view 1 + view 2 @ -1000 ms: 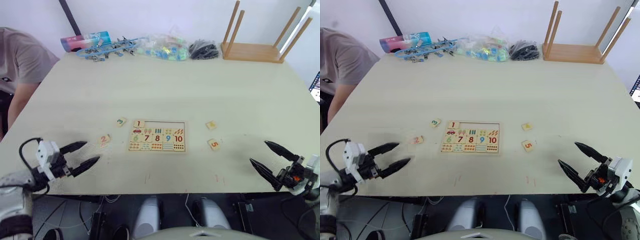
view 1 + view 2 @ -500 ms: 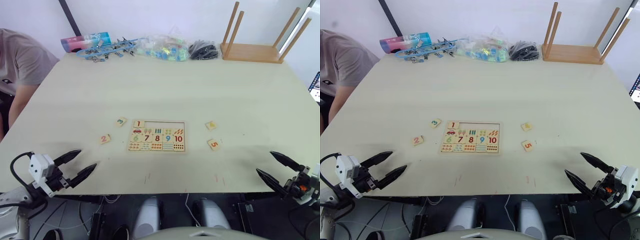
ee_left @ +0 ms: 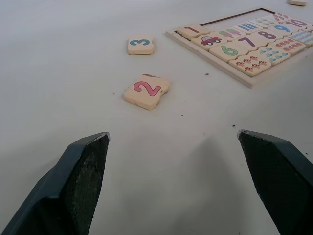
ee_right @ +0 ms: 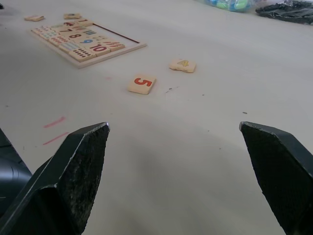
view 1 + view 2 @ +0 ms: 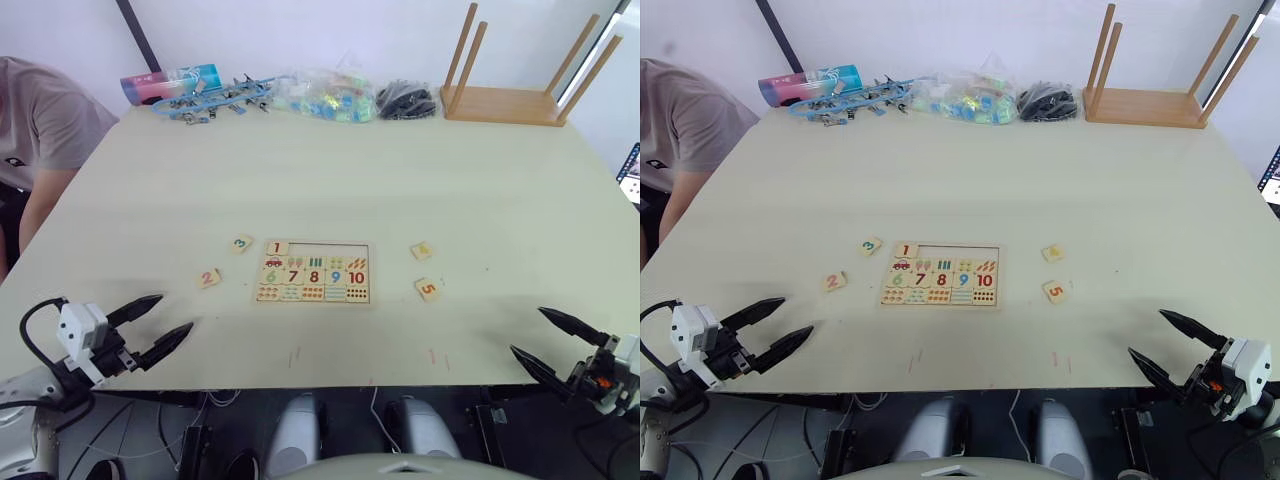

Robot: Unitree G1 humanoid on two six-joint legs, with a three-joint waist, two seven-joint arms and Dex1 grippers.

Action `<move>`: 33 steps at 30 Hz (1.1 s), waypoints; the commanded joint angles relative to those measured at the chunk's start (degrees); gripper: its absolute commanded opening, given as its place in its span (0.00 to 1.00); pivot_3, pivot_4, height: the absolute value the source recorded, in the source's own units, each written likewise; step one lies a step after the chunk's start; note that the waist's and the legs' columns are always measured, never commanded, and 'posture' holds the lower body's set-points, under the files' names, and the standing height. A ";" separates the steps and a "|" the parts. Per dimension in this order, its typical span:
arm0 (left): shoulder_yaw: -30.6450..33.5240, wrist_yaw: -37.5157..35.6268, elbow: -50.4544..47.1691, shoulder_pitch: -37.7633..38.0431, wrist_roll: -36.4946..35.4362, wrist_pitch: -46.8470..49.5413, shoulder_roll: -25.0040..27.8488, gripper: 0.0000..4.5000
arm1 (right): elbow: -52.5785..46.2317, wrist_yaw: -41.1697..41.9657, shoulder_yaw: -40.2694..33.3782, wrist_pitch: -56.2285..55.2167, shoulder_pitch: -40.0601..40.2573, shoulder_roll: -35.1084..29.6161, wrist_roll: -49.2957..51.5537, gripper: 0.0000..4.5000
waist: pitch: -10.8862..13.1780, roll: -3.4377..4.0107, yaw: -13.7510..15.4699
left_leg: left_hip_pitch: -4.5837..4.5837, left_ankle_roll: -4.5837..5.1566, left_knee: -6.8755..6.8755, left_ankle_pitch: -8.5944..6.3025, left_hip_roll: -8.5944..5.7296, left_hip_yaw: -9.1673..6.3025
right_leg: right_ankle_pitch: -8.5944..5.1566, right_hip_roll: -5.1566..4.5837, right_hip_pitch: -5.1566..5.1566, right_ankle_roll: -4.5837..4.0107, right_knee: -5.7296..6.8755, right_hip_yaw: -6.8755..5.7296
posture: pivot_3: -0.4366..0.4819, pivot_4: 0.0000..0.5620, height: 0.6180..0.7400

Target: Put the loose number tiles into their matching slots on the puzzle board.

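Red 1 on a tile seated in the puzzle board (image 5: pixel 315 272) at centre frame, 6 to 10 across its middle row, pink 2 tile (image 5: pixel 209 278) and green 3 tile (image 5: pixel 240 243) left of it, orange 5 tile (image 5: pixel 427 289) to its right

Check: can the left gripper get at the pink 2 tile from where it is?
Probably yes. The left gripper is open at the table's near edge, and the 2 tile lies flat on bare table just ahead of it, apart from the 3 tile and the board. Nothing sits between them.
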 commanded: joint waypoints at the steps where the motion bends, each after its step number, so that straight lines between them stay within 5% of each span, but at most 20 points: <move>1: 0.69 -0.56 -0.22 -0.16 -0.47 -0.30 1.07 0.99 | -1.11 0.23 -1.14 -0.69 0.24 -0.37 0.91 1.00 | 0.00 0.00 -0.01 | 0.00 0.00 0.00 0.00 0.00 0.00 | 0.00 0.00 0.00 0.00 0.00 0.01 | 0.48 0.27 0.98; 13: 0.15 -2.16 1.27 -1.39 0.13 -0.85 1.73 0.99 | -1.99 0.57 -0.78 -0.40 -0.30 -0.57 1.10 1.00 | -0.01 -0.01 0.01 | 0.00 0.00 0.00 0.00 0.00 0.01 | 0.00 -0.01 0.00 0.00 -0.02 0.01 | 0.48 0.27 0.98; 22: -3.22 -6.69 7.68 -9.18 2.23 -0.99 6.46 0.99 | -7.61 1.61 1.18 2.09 0.75 -0.86 2.62 1.00 | 0.00 0.01 0.01 | 0.00 0.00 0.00 0.00 -0.01 0.00 | 0.00 0.00 0.00 0.00 -0.02 -0.01 | 0.48 0.27 0.98; 33: -15.15 -19.21 30.56 -32.75 11.79 -9.99 11.80 0.99 | -13.04 4.83 3.48 7.60 -1.92 -4.30 5.47 1.00 | -0.01 -0.05 0.03 | -0.03 0.01 0.00 0.00 -0.26 0.03 | 0.12 0.09 0.00 0.21 -0.03 0.01 | 0.48 0.27 0.98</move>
